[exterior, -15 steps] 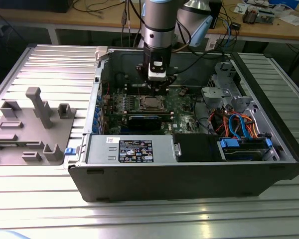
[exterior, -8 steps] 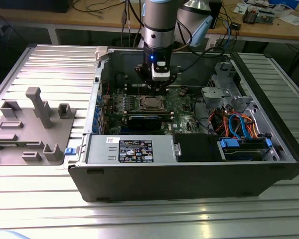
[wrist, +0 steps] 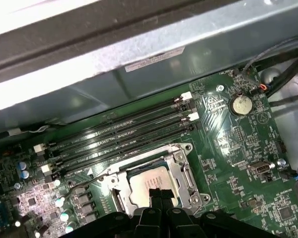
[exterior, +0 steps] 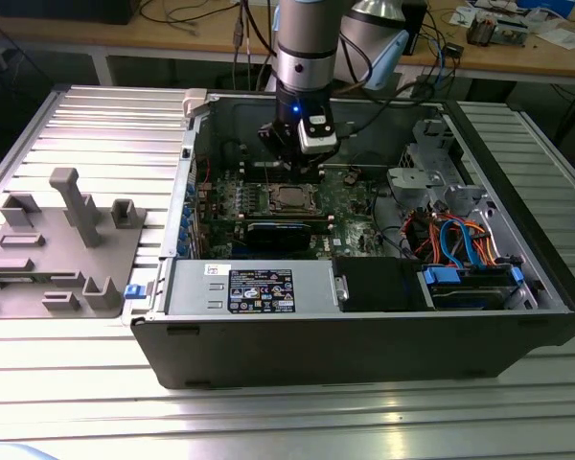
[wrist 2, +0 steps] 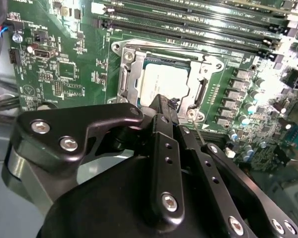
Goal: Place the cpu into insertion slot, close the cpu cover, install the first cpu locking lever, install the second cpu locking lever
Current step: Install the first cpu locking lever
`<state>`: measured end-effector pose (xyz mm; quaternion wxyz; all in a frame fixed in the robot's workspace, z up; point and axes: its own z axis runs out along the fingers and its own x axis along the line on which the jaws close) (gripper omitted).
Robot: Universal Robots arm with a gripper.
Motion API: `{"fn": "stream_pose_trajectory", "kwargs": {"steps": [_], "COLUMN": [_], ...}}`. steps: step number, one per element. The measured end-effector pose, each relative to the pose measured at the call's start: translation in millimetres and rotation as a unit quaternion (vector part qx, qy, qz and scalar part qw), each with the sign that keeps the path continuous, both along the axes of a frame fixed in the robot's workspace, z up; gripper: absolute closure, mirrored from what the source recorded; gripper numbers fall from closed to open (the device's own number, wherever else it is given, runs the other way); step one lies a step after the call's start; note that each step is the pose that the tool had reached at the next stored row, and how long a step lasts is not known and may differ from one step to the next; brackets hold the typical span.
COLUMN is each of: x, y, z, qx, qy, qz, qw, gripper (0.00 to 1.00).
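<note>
Pincer (wrist 2: 161, 103) clenched, nothing seen between its fingers, tips just over the cpu's near edge. Cpu (wrist 2: 161, 82) lies flat in the socket (wrist 2: 123, 82) on the green board (wrist 2: 64, 64), with the silver cover (wrist 2: 204, 68) down around it. Memory slots (wrist 2: 188, 25) run just beyond. All this is inside an open computer case (exterior: 364, 335) on the ribbed metal desk (exterior: 77, 402). A grey holder tray (exterior: 67, 249) sits at the exterior view's left.

A ribbed metal table (exterior: 268, 422) carries an open computer case (exterior: 364, 345) and a grey fixture tray (exterior: 57, 251).

The arm (exterior: 302, 57) hangs over the cpu (exterior: 289, 198) inside the open case (exterior: 364, 335)
</note>
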<state>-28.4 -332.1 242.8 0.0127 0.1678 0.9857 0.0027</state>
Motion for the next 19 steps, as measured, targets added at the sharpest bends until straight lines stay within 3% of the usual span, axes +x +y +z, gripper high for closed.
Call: {"fn": "stream_pose_trajectory", "kwargs": {"steps": [2, 5, 6, 9, 13, 17, 19], "x": [0.0, -0.1, 0.0, -0.2, -7.0, -22.9, -24.5], "y": [0.0, 0.0, 0.0, 0.0, 0.0, 0.0, 0.1], "z": [0.3, 0.3, 0.1, -0.3, -0.4, -0.4, -0.4], "qx": [0.0001, 0.0000, 0.0001, 0.0000, 0.0001, 0.0000, 0.0000], "qy": [-0.0001, 0.0000, 0.0000, 0.0000, 0.0000, 0.0000, 0.0000], "qz": [0.006, 0.041, 0.065, 0.106, 0.115, 0.115, 0.122], "qw": [1.0000, 0.9992, 0.9979, 0.9943, 0.9934, 0.9933, 0.9925], "gripper": [0.89, 0.89, 0.89, 0.89, 0.89, 0.89, 0.89]}}
